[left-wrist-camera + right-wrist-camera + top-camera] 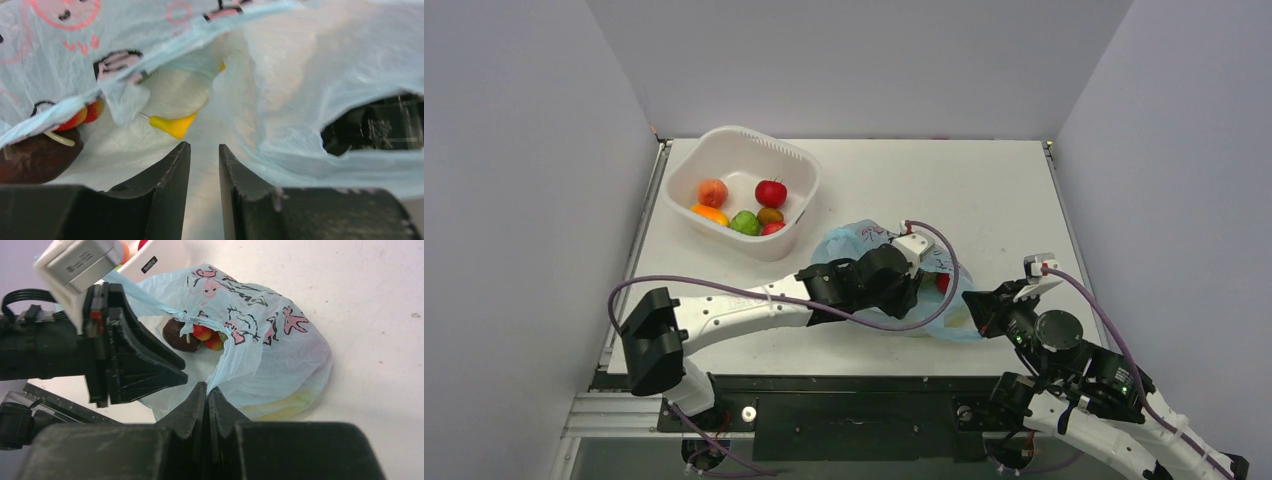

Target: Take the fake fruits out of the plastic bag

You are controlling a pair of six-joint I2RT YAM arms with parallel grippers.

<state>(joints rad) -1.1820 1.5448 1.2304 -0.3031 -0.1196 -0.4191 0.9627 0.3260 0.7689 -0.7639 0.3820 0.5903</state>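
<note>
The light-blue plastic bag (864, 245) with pink-and-dark prints lies mid-table, mouth facing my arms. My left gripper (927, 285) is inside the mouth, jaws a little apart and empty (204, 150). Just ahead of it lies the tip of a yellow banana-like piece (172, 125). To its left are red-orange balls (80, 117) and a dark rounded fruit (35, 157). The right wrist view shows the bag (280, 350), the balls (207, 337) and the dark fruit (176, 334). My right gripper (974, 300) is shut on the bag's rim (207, 388) and holds the mouth up.
A white tub (754, 135) stands at the back left, a small gap away from the bag. It holds a red apple (771, 192), a peach-coloured fruit (712, 191), a lime-green piece (744, 222) and other small pieces. Grey walls enclose the table on three sides.
</note>
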